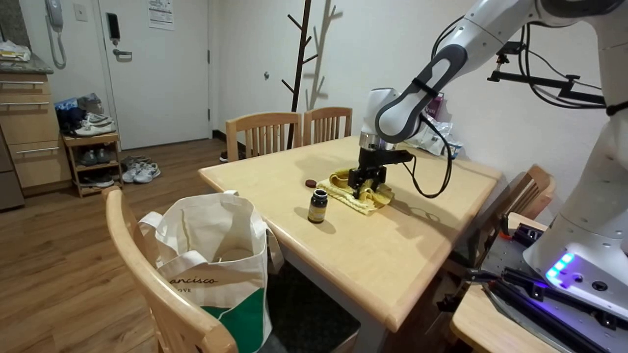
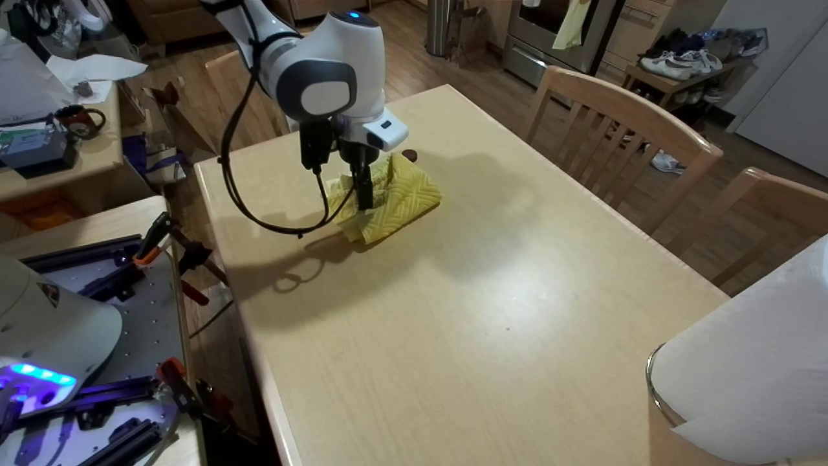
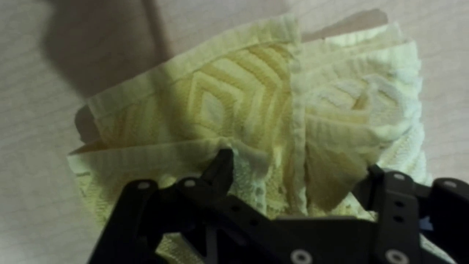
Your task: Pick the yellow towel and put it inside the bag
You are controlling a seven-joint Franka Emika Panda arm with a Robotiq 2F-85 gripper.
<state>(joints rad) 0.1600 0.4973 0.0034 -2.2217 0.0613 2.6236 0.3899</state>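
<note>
Over on the table (image 1: 343, 255), the yellow towel (image 2: 407, 202) is lying in a loose, folded heap, with the gripper (image 3: 298, 164) pointing down at it. Its fingers (image 3: 221, 170) are spread well apart and, far as I can see, have hold of nothing: in the wrist view the cloth just lies slack under and between the tips. Whether the tips actually touch it, I can't tell. Close up you get a zigzag pattern, a pale hem and overlapping layers, with one flap curled over on itself.

So yeah, the towel's outside the bag (image 1: 240, 279). The bag stands off the table, between the table edge and a chair back (image 1: 120, 220), with its mouth gaping. It's off-white with a green patch and some cursive lettering; can't see what its bottom rests on.

Near the towel in an exterior view there's a dark bottle (image 1: 318, 208), upright with its top open, and a reddish-brown cap (image 1: 310, 183) lies flat just beside the cloth. The cap shows in both exterior views. A fat white roll (image 2: 744, 369), cut off by the frame, fills a corner of an exterior view. Further back: two more chairs (image 1: 265, 117) at the table, a dark coat rack (image 1: 301, 63), a door (image 1: 157, 83) and some shoes (image 1: 142, 172) on the floor. A black cable (image 2: 224, 158) hangs in a loop off the arm (image 1: 485, 34).
</note>
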